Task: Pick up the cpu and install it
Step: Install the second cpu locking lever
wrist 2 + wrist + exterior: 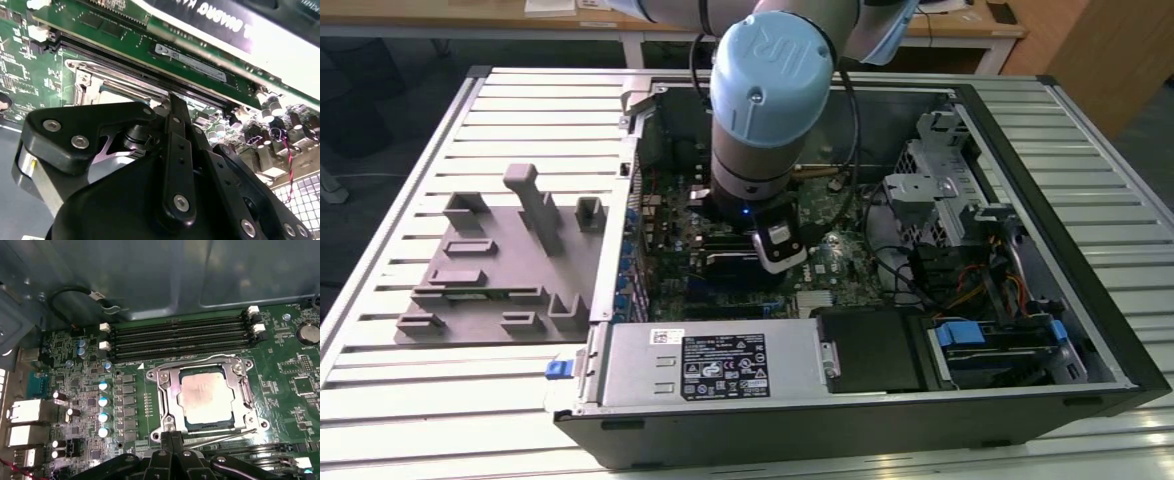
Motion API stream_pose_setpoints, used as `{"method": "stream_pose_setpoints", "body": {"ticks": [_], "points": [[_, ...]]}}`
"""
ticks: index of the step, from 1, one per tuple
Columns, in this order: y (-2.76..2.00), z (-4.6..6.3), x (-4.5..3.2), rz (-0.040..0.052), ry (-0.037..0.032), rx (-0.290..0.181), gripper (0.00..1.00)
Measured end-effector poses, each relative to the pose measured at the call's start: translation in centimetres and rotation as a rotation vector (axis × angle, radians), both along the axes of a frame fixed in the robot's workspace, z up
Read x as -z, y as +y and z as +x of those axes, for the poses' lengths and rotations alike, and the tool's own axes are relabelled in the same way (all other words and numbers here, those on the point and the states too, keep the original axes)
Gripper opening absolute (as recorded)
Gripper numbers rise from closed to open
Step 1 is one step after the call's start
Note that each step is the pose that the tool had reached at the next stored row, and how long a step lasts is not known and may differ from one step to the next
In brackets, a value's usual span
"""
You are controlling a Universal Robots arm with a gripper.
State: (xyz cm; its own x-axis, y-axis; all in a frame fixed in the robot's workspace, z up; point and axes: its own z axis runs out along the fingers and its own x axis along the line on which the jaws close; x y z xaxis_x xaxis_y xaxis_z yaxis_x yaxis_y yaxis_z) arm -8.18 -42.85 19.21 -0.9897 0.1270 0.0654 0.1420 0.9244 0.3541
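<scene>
The open computer case (1067,330) is lying on the slatted worktop (400,400), the arm reaching inside. The motherboard socket (206,399) is framing the cpu (205,398), apparently seated. The end effector (171,437) is hovering just beside the socket's edge, fingers seemingly pinched together, holding nothing.

socket (744,262): in the exterior view the arm (767,110) covers it, so I can't see it from there
gripper (170,440): in the first wrist view I get only its black linkage, cut off at the picture's edge; I can't judge the jaws
cpu (205,398): its near edge sits just behind the gripper's tip; touching or apart, I can't tell
socket frame (107,80): in the second wrist view the gripper body hides most of it
case (1107,385): its near corner is inside the exterior view
</scene>
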Motion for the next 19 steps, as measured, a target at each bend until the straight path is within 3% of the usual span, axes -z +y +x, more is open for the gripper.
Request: {"method": "stream_pose_setpoints", "body": {"ticks": [5,12,19], "points": [[-0.52,0.0,0.0,-0.0001,0.0,0.0,0.11],[-0.47,-1.2,0.27,0.0012,-0.0004,0.0,0.11],[-0.3,-1.2,0.37,0.0017,-0.0003,0.0,0.11]]}}
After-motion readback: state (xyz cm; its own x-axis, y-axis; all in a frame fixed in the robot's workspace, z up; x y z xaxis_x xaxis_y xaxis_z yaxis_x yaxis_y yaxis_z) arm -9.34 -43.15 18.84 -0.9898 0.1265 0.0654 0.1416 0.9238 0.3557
